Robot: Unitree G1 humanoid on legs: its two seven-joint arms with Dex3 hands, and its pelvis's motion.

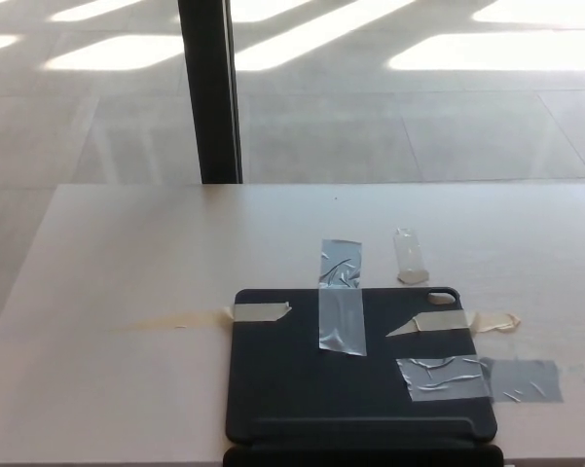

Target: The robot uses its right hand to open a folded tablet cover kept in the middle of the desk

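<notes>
Cover [360, 365] lies flat on the desk [127, 253], taped down, maybe opened already, though no robot hand shows, so I cannot tell about fingers.

tablet cover [360, 365] near edge cut off by bottom frame, both hands out of view

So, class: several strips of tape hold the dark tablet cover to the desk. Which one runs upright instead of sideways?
The grey strip crossing the tablet cover's far edge; the other strips lie sideways.
</notes>
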